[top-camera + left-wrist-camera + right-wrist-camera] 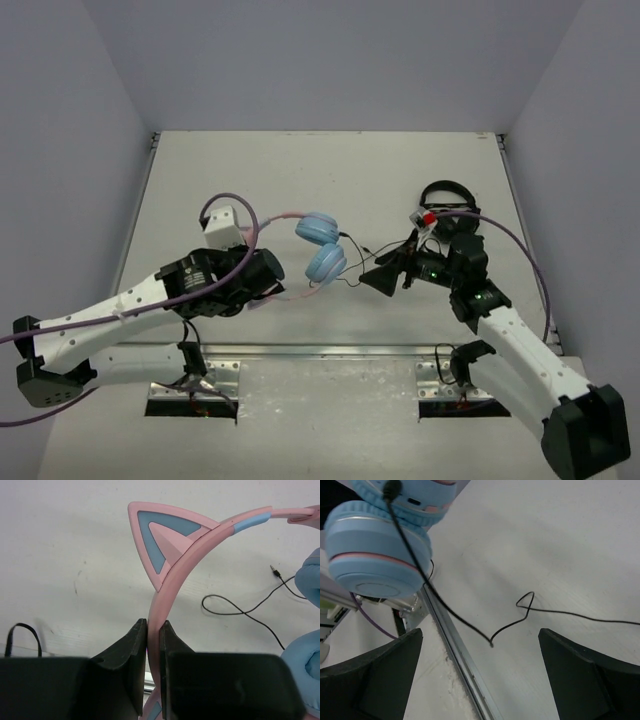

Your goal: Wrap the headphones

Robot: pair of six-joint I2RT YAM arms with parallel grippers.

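Note:
The headphones have a pink cat-ear headband (165, 575) and light blue earcups (322, 245), and are held up over the table's middle. My left gripper (268, 280) is shut on the headband; in the left wrist view the gripper (154, 630) pinches the pink band just below one cat ear (160, 535). The thin black cable (240, 611) lies loose on the table, its plug (272, 569) free. My right gripper (376, 274) is open and empty, just right of the earcups. In the right wrist view the gripper (480, 635) is wide open over the cable (460, 622), with an earcup (375, 560) at upper left.
All-black headphones (446, 195) lie at the back right, behind my right arm. A metal rail (460, 660) runs along the table's near edge under the right gripper. Grey walls close in the left, right and far sides.

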